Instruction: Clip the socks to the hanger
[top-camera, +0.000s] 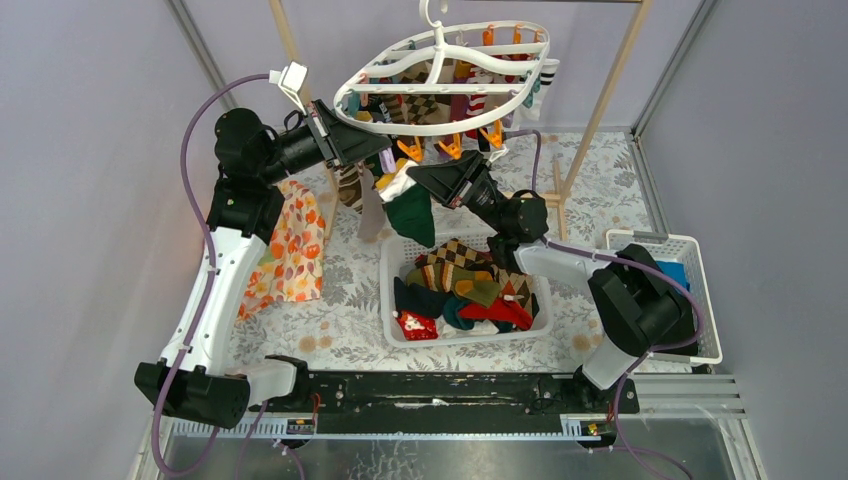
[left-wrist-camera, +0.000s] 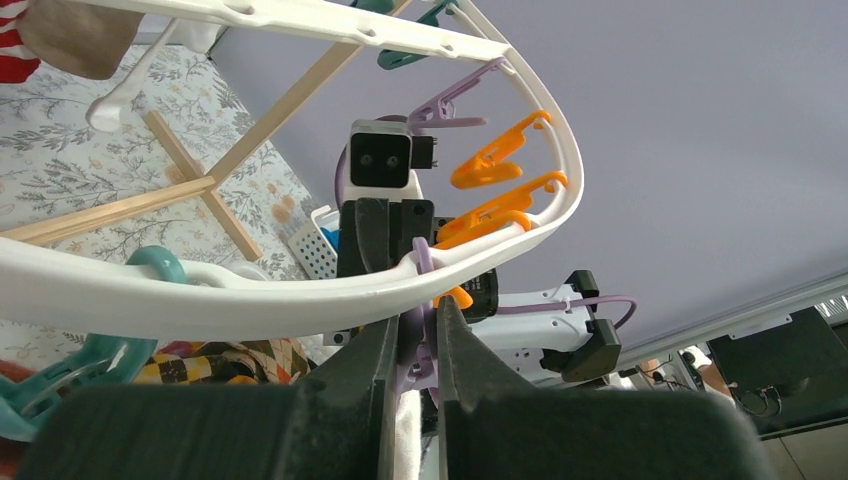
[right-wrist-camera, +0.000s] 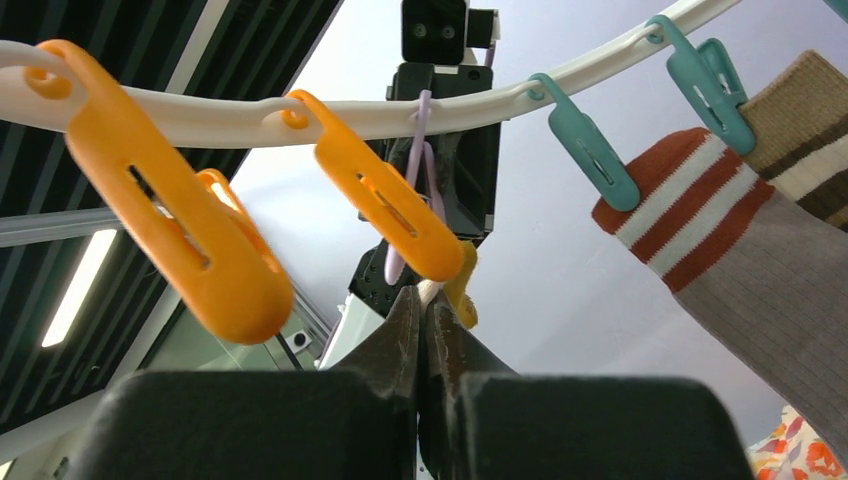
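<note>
**Desk:** Where is the sock you're working on?

**Operator:** I see the dark green sock (top-camera: 413, 215) hanging from my right hand (top-camera: 410, 178), just under the near rim of the hanger (top-camera: 440, 88). In the right wrist view, that hand's (right-wrist-camera: 420, 320) fingers are pressed almost together, with a pale scrap of fabric showing at their tips.

**Desk:** And your left?

**Operator:** My left hand (top-camera: 372, 152) is up at the near-left part of the rim. In the left wrist view, its fingers (left-wrist-camera: 385, 345) have closed to a narrow gap on a purple clip (left-wrist-camera: 412, 350) that dangles from the rim (left-wrist-camera: 250, 295). The right wrist view shows that same clip (right-wrist-camera: 424, 165) between an orange clip (right-wrist-camera: 385, 205) and a teal clip (right-wrist-camera: 590, 150). I cannot tell whether the clip's own mouth is open.

**Desk:** What else is on the frame?

**Operator:** Several socks (top-camera: 470, 95) hang along the far side. In the right wrist view, a red-and-white striped sock (right-wrist-camera: 700, 230) hangs from the teal clip, which grips its edge. More orange clips (top-camera: 450, 148) line the near rim.

**Desk:** Below it?

**Operator:** A white basket (top-camera: 392, 262) sits on the counter (top-camera: 600, 190), heaped with loose socks (top-camera: 470, 285). An orange floral cloth (top-camera: 295, 245) hangs beside my left arm, and a second basket (top-camera: 700, 250) stands to the right.
</note>
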